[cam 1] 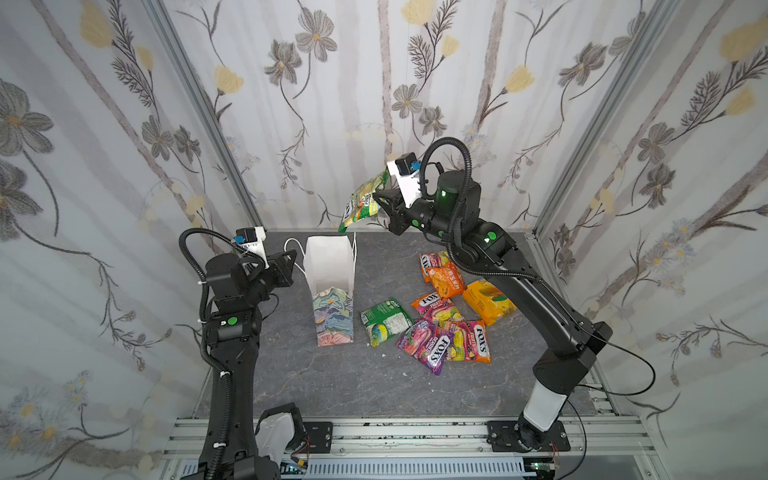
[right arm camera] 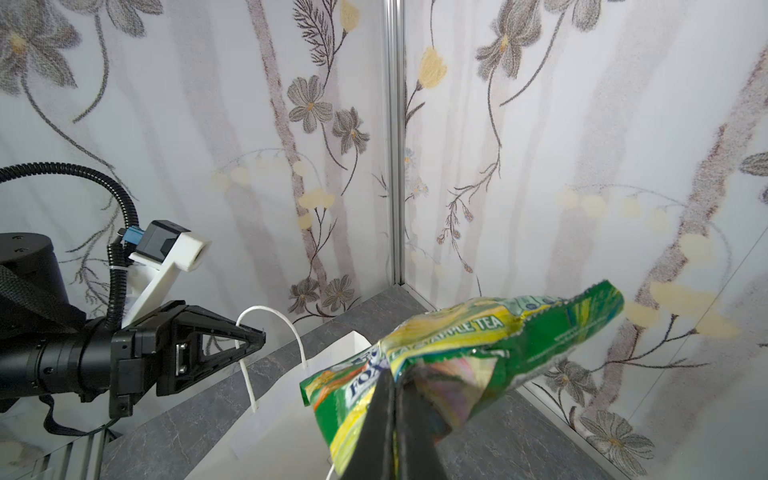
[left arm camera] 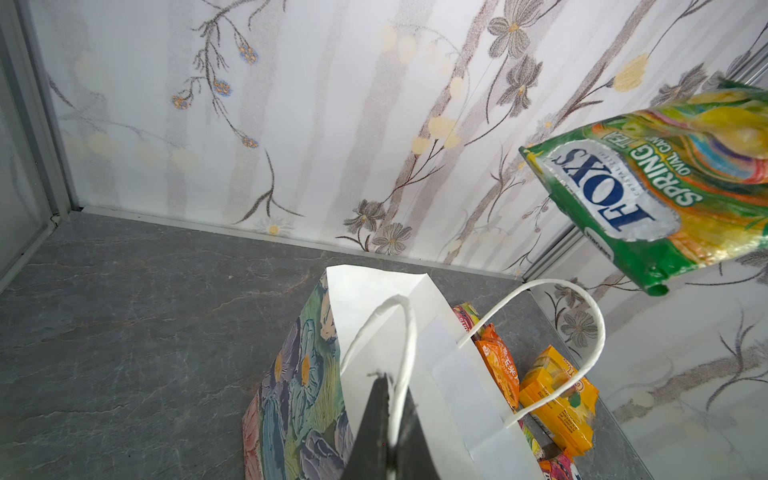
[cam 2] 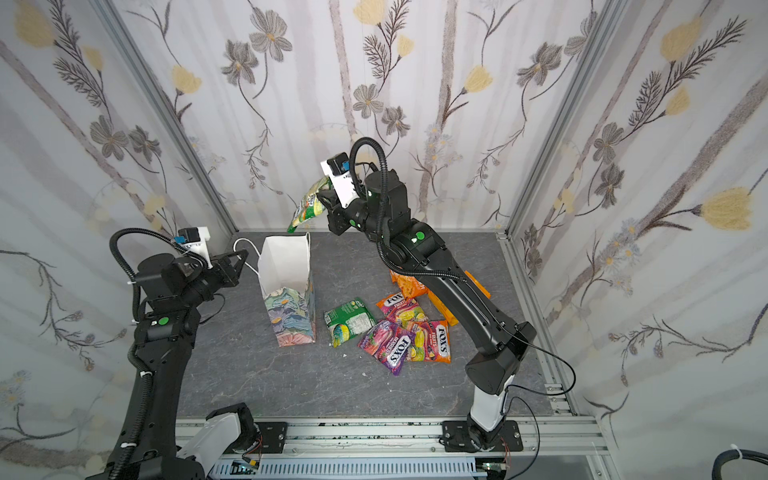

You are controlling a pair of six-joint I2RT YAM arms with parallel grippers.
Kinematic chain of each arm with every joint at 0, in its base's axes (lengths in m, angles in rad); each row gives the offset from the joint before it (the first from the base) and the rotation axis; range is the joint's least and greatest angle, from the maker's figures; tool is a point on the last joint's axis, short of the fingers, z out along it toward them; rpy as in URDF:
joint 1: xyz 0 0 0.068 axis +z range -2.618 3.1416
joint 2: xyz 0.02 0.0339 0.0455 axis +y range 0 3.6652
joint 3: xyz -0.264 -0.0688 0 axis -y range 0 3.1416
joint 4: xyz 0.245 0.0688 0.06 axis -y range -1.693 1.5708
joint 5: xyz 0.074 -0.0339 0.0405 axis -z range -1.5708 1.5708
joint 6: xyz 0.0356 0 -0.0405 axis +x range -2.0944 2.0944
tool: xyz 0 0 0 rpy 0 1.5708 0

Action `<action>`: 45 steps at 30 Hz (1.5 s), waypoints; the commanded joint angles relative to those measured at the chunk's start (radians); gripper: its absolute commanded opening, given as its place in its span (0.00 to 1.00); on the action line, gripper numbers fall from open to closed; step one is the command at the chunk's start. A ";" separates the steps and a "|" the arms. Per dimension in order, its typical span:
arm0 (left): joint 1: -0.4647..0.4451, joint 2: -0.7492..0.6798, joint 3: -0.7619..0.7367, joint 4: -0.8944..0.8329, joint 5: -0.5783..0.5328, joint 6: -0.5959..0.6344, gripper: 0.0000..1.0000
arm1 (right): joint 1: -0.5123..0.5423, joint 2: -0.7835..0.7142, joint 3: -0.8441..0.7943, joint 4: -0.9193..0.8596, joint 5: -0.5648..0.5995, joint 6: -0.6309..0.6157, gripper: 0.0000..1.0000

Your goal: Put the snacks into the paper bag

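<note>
Grey tabletop (cam 1: 332,382), R fingers (right arm camera: 374,436) nipping green pouch (cam 1: 361,203) (over bag (cam 1: 330,266)), L fingers (left arm camera: 376,424) nipping handle (left arm camera: 411,336).

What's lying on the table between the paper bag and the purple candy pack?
A green snack pack lies flat between the paper bag and the purple pack, apart from the bag; both top views show it.

In the left wrist view, the green pouch (left arm camera: 665,187) runs off the edge. In the top right view, the right arm covers most of the yellow-orange box (cam 2: 441,309). The left end effector (left arm camera: 384,382) hides some paper bag (left arm camera: 374,291) cord.
</note>
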 commanded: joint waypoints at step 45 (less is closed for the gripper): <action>0.010 -0.007 -0.010 0.014 -0.047 0.019 0.00 | 0.182 0.303 0.174 -0.206 0.112 -0.287 0.03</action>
